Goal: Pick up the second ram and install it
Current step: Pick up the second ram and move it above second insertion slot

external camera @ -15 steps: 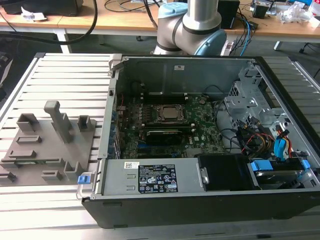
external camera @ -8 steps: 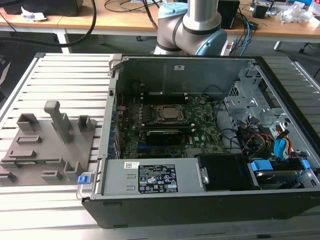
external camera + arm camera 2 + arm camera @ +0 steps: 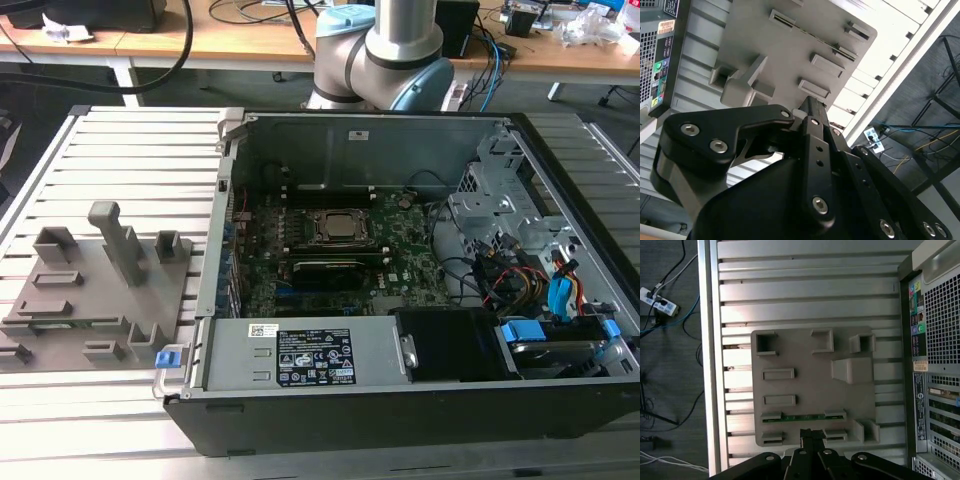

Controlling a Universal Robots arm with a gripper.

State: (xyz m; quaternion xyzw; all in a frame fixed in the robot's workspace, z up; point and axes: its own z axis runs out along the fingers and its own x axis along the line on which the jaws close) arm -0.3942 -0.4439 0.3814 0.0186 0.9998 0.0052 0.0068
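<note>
Nearest to the wrist cameras is the gripper point(image 3: 810, 432), poised high above the grey holder tray point(image 3: 810, 375). Its dark linkage crowds the front of both wrist views, and we cannot tell whether the jaws are open or closed. They grip nothing that we can see.

Just beyond the jaws in the first wrist view lies the second ram point(image 3: 802, 416). It shows as a thin green strip standing on its long edge, with each end seated in a small slotted block of the tray. We judge that it is kept upright like this so its flat faces can be pinched from above. It has not yet been lifted.

The tray carries other raised blocks and pockets and rests flat on the slatted metal tabletop point(image 3: 805, 285).

Just beside the tray is the computer case point(image 3: 350, 400). It lies on its side with the panel off, which we take to be for reaching the motherboard point(image 3: 400, 260) from overhead. The CPU socket point(image 3: 340, 228) sits near the middle of the board.
</note>
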